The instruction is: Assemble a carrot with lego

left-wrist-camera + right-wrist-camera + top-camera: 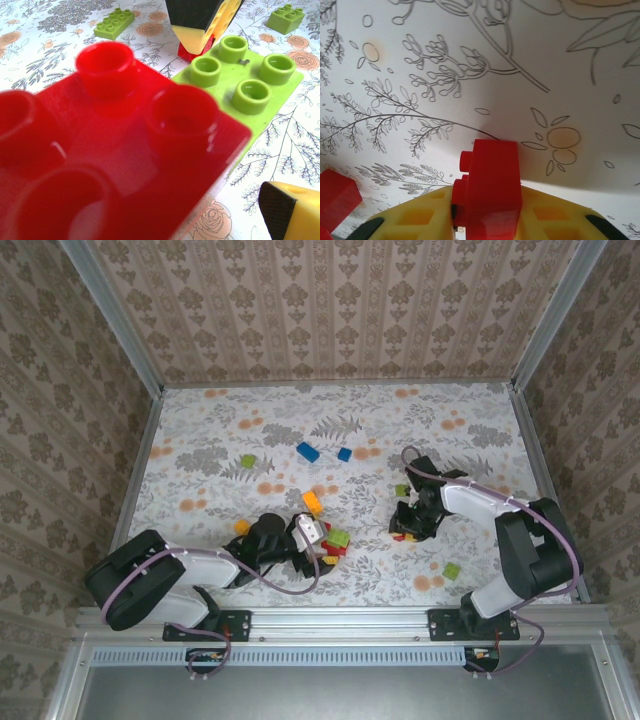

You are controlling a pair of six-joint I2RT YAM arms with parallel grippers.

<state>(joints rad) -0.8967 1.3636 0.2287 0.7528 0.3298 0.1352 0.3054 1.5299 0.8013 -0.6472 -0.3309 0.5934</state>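
One red lego brick is pinched in the right end effector, base hidden; another red brick, blurred and cropped, sits against a green brick inside the spread left end effector.

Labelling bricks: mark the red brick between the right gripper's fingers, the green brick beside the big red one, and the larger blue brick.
red brick (492, 190): right wrist view, side face.
green brick (241, 71): left wrist view, top between studs.
larger blue brick (307, 451): top external view, its top.
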